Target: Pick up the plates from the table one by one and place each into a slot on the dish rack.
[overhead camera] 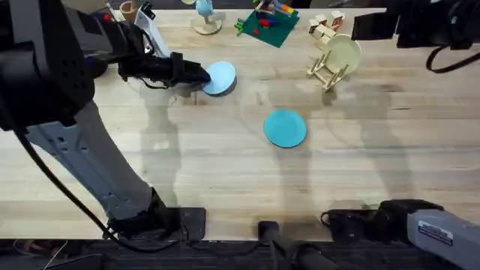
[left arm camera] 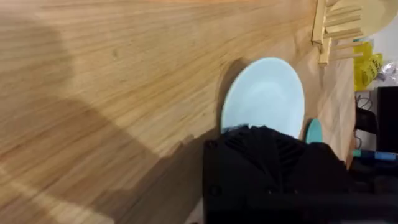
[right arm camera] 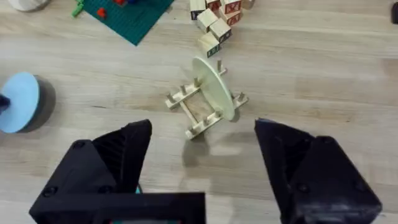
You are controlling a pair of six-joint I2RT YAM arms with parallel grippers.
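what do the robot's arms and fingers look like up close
The left arm has a pale grey link with black joints and a thin black cable looping beside it. Its gripper is black. The right arm is grey with black joints and a small printed label. The right gripper has chunky, angular black fingers with faceted faces.

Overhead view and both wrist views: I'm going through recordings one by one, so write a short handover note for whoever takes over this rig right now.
Left gripper: at the pale sky-blue plate, reaching over its near edge; whether it grips yet cannot be told.
Right gripper: open, holding nothing, hanging above the table with the dish rack in its view.
Turquoise plate: flat on the table at mid-table, untouched.
Dish rack: already holds a cream-yellow plate standing in a slot.
Done: neither blue plate racked.
Left: rack the sky-blue plate, then the turquoise one.
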